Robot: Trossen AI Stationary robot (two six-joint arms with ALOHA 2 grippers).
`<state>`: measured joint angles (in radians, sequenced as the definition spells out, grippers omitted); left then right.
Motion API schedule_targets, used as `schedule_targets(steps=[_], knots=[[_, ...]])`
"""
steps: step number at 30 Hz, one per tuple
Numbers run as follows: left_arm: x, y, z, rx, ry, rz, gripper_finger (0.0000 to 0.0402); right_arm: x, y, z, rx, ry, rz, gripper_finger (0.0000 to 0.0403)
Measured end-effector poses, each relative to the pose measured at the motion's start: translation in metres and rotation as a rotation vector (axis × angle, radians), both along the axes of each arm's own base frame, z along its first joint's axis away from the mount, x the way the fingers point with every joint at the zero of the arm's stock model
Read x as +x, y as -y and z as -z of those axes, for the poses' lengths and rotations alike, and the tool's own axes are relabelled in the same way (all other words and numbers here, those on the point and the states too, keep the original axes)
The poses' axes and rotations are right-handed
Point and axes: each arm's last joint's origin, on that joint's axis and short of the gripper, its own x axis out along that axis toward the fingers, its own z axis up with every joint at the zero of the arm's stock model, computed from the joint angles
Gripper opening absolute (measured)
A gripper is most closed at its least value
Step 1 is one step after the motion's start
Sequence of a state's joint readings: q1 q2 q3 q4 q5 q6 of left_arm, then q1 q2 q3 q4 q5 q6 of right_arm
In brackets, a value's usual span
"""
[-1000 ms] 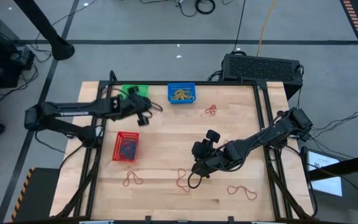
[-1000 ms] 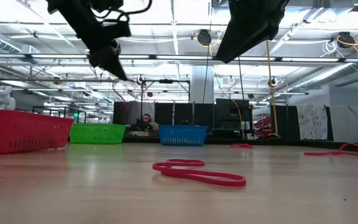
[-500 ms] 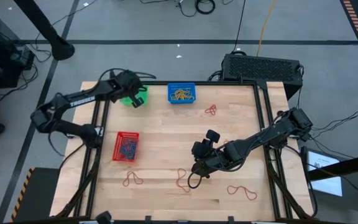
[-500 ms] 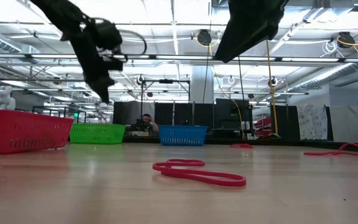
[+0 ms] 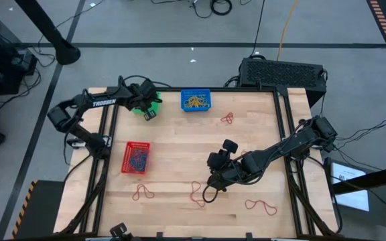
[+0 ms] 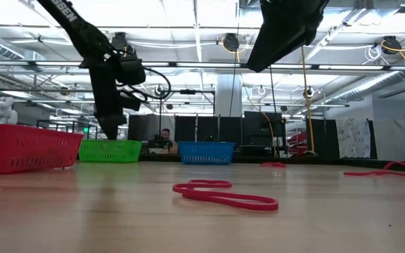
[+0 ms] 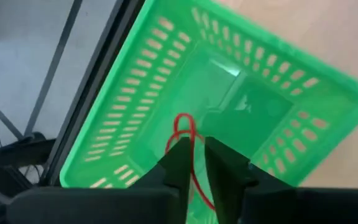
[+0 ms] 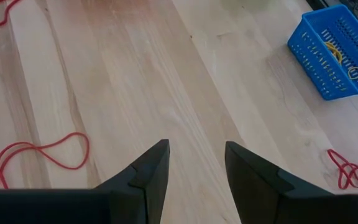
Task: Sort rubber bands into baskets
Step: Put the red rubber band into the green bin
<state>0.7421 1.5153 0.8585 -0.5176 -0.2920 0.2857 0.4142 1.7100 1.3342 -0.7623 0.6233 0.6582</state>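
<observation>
Left gripper (image 7: 199,155) sits over the green basket (image 7: 148,93) at the table's back-left corner; narrow gap between the jaws, a red rubber band (image 7: 186,140) running between them down into the basket. Can't tell if it's gripped or loose. Right gripper (image 8: 194,165) hovers mid-table, jaws apart, holding nothing. Blue basket (image 5: 196,100) holds yellow bands, red basket (image 5: 136,158) dark ones. 4 red bands loose on the table (image 5: 179,147).

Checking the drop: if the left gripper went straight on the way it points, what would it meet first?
Most likely the floor of the green basket. The left gripper points down into it with a red rubber band between its fingers; depth is unclear.
</observation>
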Motion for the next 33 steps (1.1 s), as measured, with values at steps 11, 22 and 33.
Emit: schedule_targets(steps=[11,22,33], knots=[[0.003,0.003,-0.005,0.106,-0.063,-0.016,0.0135,0.0,0.0,0.0,0.0,0.001,0.0,0.0148],[0.023,0.015,-0.016,-0.034,0.112,0.114,0.0142,0.0,0.001,0.0,0.01,0.015,0.027,0.0148],[0.056,0.068,-0.022,-0.515,0.461,0.499,0.0139,0.003,0.103,0.024,0.054,-0.265,0.185,0.0148]])
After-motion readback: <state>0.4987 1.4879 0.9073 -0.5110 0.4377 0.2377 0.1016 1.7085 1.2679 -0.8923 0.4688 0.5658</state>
